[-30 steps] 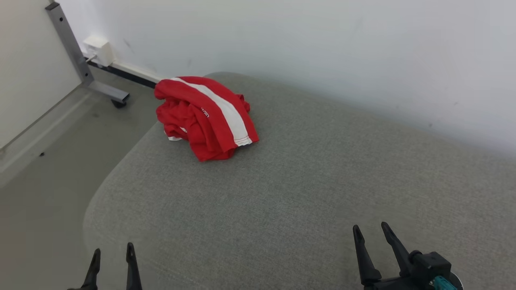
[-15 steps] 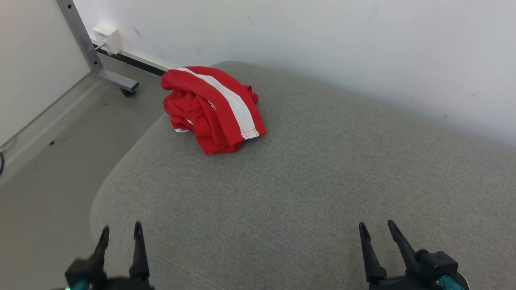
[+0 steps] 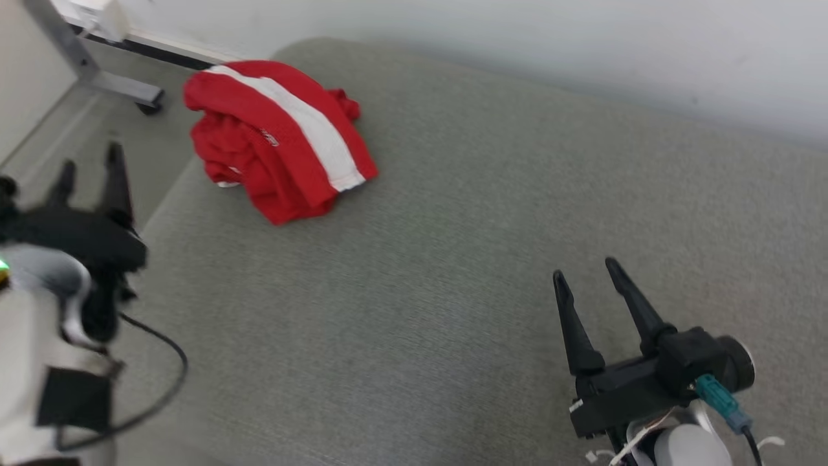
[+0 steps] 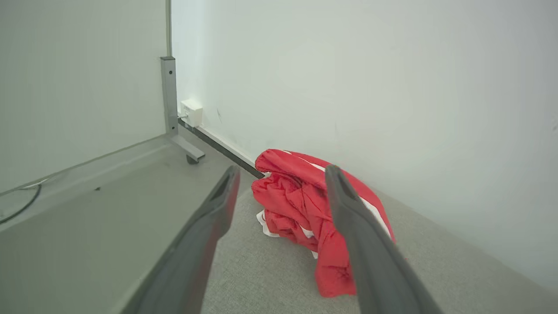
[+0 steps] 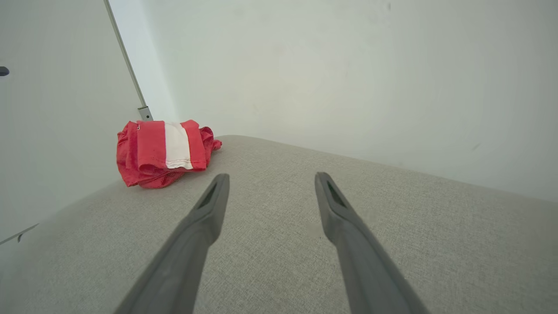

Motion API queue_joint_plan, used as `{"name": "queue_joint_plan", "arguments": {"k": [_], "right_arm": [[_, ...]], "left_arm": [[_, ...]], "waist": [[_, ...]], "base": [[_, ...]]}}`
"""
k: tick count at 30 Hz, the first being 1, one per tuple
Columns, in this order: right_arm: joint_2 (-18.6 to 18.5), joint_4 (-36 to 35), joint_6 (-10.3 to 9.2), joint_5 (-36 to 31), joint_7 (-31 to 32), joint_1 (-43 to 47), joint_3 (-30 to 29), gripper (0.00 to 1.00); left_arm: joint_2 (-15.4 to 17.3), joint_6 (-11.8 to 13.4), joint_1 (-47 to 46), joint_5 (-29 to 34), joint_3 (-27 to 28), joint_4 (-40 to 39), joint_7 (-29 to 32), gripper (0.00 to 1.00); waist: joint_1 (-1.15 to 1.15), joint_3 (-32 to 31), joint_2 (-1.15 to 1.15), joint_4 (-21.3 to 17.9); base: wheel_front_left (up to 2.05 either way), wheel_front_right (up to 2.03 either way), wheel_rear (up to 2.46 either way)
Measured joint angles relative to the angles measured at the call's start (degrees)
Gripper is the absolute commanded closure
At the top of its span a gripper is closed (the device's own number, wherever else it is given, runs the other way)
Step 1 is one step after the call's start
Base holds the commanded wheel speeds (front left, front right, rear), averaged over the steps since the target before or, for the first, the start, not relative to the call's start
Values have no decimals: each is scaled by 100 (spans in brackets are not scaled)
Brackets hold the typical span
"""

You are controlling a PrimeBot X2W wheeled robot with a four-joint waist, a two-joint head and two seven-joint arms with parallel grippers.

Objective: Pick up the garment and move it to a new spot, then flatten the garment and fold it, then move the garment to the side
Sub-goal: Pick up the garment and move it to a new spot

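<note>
— What is taking up most of your sight?

— I am looking down on a broad grey woven-fabric cushion [image 3: 453, 272] that is running along a plain white wall [image 3: 550, 39]. A smooth grey floor [image 4: 87, 226] is showing past the cushion's rounded left end.

— And where is the thing you are after?

— A crumpled red garment [image 3: 278, 142] with one broad white stripe is lying in a heap on the cushion's far left corner, close to the wall. Part of it is reaching the cushion's left edge.

— What are your arms doing?

— I am holding my right tool [image 3: 584, 270] low over the near right part of the cushion, well apart from the garment. Its two dark fingers are standing wide apart and are gripping nothing. I am holding my left tool [image 3: 89, 162] off the cushion's left end, above the floor. Its fingers are also spread, with nothing between them, and they are pointing towards the garment without touching it.

— Anything smaller?

— A grey metal frame leg [image 3: 97, 81] is standing on the floor by the wall, and a small white box [image 3: 107, 16] is sitting on the wall just behind it.
</note>
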Motion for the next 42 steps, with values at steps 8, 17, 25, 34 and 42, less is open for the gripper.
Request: {"name": "queue_joint_plan", "arguments": {"k": [8,17,25,34,42], "right_arm": [[-12,-471,0,3,27,-158,-10,0],[-15,-426,0,294,-210,-301,119,0],[-15,-272,0,435,-334,-384,211,0],[-5,-152,0,573,-444,-507,279,0],[-10,49,0,655,-485,-543,290,0]], "left_arm": [[977,192,-1152,-977,483,-71,1972,0],[1758,1201,-1313,-878,645,-566,3344,0],[2132,1788,-832,-454,413,-927,4178,0],[2608,1969,-436,-44,168,-1318,4673,100],[2780,1568,-526,-4,88,-1095,4192,100]], "waist": [[1,787,1,-855],[1,1566,1,-1891],[1,1994,2,-2514],[0,2254,1,-2883],[0,2062,1,-2813]], "base": [[0,0,0],[0,0,0],[0,0,0],[0,0,0],[0,0,0]]}}
